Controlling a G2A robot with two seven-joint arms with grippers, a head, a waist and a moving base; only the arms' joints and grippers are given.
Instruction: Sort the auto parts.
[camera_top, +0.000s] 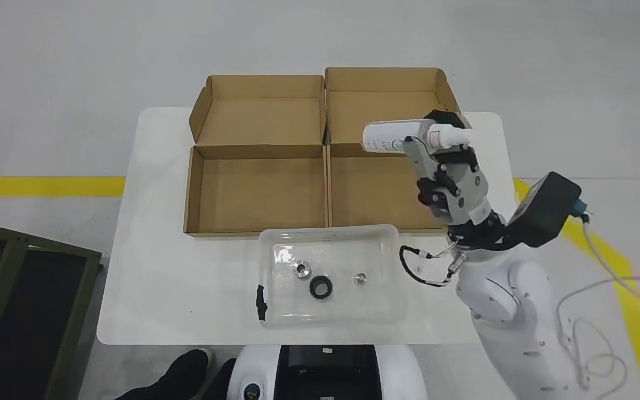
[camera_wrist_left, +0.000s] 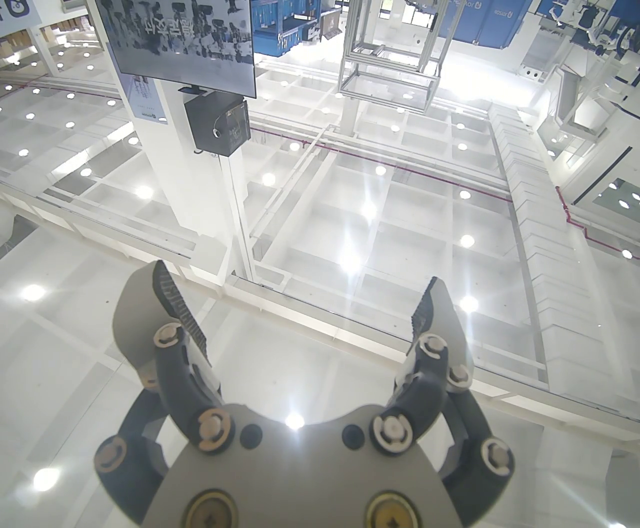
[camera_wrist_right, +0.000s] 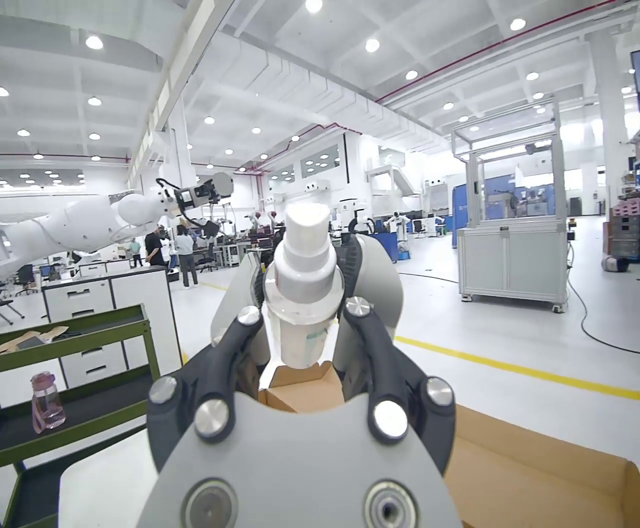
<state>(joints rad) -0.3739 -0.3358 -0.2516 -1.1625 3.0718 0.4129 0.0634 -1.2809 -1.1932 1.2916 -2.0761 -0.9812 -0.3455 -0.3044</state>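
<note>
We're pinching the spray bottle (camera_top: 395, 138) in the right gripper (camera_top: 436, 150), long axis lying sideways over the right box (camera_top: 372, 195). Left gripper (camera_wrist_left: 296, 287) is sitting spread, empty.

The white table (camera_top: 150, 260) carries two open cardboard boxes set side by side, the left box (camera_top: 256, 195) and the right box (camera_top: 372, 195). A clear plastic tray (camera_top: 330, 232) sits just beside them, on the robot's side.

Top view: straight down from overhead onto the worktop (camera_top: 150, 250); left wrist view: close behind the left end effector (camera_wrist_left: 296, 274), tilted up at the ceiling (camera_wrist_left: 400, 200); right wrist view: close behind the right end effector (camera_wrist_right: 305, 280), level across the hall (camera_wrist_right: 500, 340); shared with top view: cardboard box (camera_top: 370, 195).
</note>
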